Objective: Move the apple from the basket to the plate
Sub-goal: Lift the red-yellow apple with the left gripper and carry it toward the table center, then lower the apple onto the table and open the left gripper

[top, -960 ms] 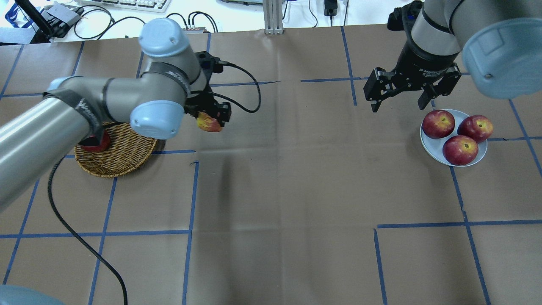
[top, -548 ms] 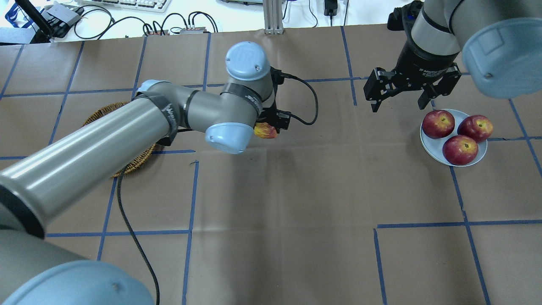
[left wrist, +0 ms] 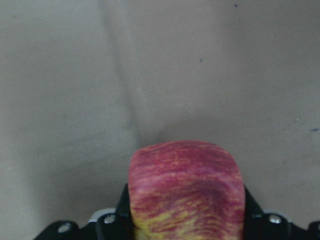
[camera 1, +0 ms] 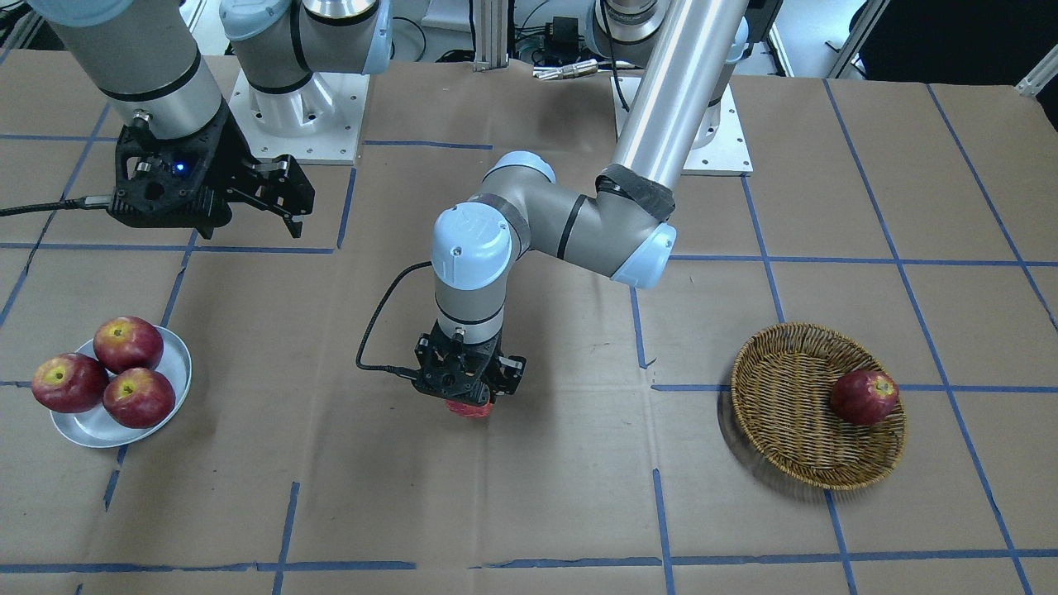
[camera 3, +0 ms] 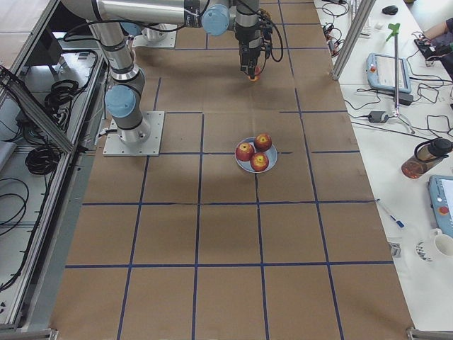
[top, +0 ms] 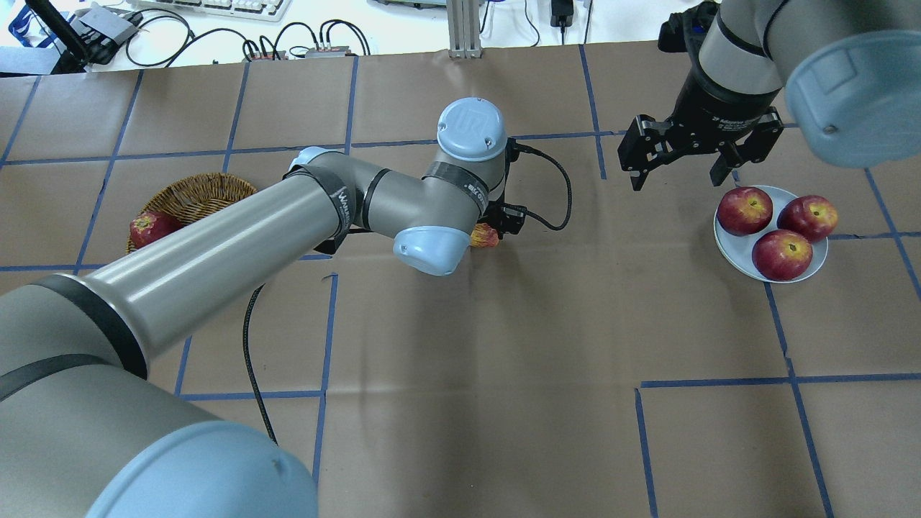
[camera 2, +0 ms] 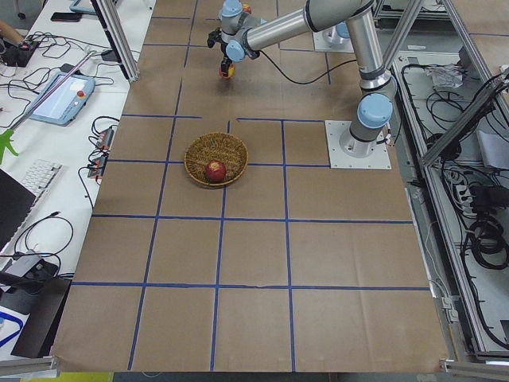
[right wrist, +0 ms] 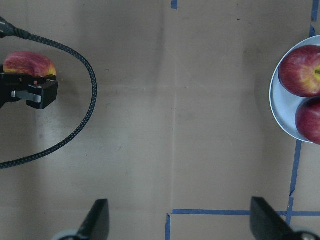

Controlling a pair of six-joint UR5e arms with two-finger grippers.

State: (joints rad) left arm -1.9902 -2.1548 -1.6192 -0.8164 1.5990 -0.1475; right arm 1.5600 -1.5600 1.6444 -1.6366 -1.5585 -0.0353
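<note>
Overhead exterior, L to R: basket (top: 205, 193) w/ one dark-red apple (top: 147, 229) inside. Next, mid-table, left gripper (top: 493, 230) points straight down, forearm stretched long across the paper. Its fingers are clamped on the streaked apple (left wrist: 186, 192), which looks set down on the paper, well apart from basket and plate. Apple prob. firm, smooth-skinned, moderate wt, bruises if dropped; best held across its widest part. Right gripper (top: 691, 155) hangs just behind the plate (top: 728, 248), fingers spread wide, empty. Plate carries three dark apples (top: 782, 254), so little free room.
</note>
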